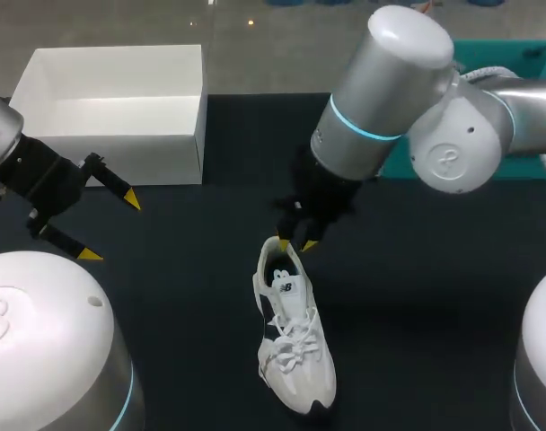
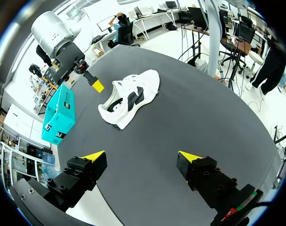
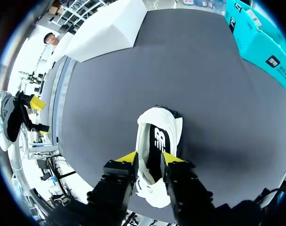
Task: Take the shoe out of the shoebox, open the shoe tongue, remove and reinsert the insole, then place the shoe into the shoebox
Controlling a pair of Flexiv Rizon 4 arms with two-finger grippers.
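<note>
A white sneaker [image 1: 291,332] [image 2: 131,96] lies on the dark table, heel toward the far side, apart from the open white shoebox [image 1: 111,135] at the far left. My right gripper [image 1: 295,244] [image 3: 150,157] hangs just over the sneaker's [image 3: 157,125] opening, near the heel and the logo tongue. Its fingers stand close together with a narrow gap, and I see no contact with the shoe. My left gripper [image 1: 110,229] [image 2: 142,156] is wide open and holds nothing, in front of the shoebox at the table's left.
A teal box [image 1: 524,54] [image 2: 58,115] [image 3: 260,42] lies at the far right behind my right arm. The shoebox [image 3: 110,28] stands with nothing inside that I can see. Dark tabletop stretches between the sneaker and the shoebox.
</note>
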